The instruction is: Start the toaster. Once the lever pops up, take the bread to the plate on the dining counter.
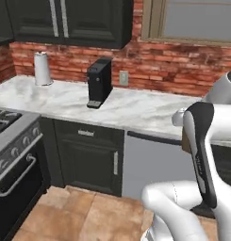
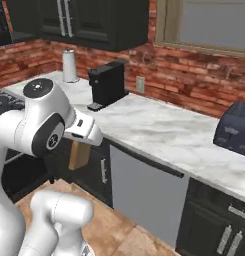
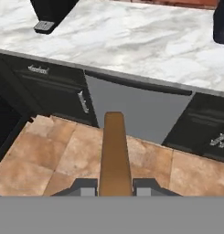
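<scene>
We have the bread (image 3: 115,153) clamped edge-on between the fingers of the end effector (image 3: 115,186), and it rises from the fingertips as a thin golden-brown slab over the tiled floor (image 3: 49,155). From the right base view the same slice (image 2: 79,155) hangs below the hand, out in front of the dark cabinets. The toaster (image 2: 235,129) sits on the marbled bench (image 2: 164,132) well to the right, apart from the black coffee machine (image 2: 107,84).

We judge the slice light and fairly stiff after toasting, yet brittle: it could crumble or snap if squeezed harder, and its dry faces offer modest friction. The hold sits at one short end, so the long free part acts as a lever; quick swings could make it pivot or slip. A grip closer to the middle would steady it. We cannot see the plate here, so we expect to carry the slice slowly and level.
</scene>
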Available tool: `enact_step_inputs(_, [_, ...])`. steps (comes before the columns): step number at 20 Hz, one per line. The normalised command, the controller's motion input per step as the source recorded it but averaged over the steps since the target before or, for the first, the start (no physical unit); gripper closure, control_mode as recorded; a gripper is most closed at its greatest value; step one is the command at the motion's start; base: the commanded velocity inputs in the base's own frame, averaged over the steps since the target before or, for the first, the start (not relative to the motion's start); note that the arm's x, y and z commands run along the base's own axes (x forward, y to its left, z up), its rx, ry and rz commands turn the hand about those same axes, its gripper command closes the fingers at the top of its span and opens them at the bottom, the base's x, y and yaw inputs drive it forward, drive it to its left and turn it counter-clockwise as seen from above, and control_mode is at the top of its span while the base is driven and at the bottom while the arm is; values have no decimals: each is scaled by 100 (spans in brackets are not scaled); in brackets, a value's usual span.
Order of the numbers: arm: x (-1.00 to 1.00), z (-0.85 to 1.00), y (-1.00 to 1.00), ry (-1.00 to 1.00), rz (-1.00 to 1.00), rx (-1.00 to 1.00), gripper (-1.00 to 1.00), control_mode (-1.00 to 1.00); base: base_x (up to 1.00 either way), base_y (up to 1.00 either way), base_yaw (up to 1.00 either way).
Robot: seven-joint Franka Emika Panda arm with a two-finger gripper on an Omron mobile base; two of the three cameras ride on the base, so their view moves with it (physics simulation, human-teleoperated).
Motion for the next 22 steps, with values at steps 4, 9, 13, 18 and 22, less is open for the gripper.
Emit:
enact_step_inputs(4, [0, 0, 0, 0, 0, 0, 100, 100, -23, 74, 90])
enact_step_inputs(9, [0, 0, 0, 0, 0, 0, 100, 100, -25, 64, 94])
enact_step_inputs(13, [0, 0, 0, 0, 0, 0, 100, 100, -28, 55, 97])
enact_step_inputs(18, [0, 0, 0, 0, 0, 0, 100, 100, -30, 55, 97])
enact_step_inputs(22, [0, 0, 0, 0, 0, 0, 100, 100, -31, 60, 95])
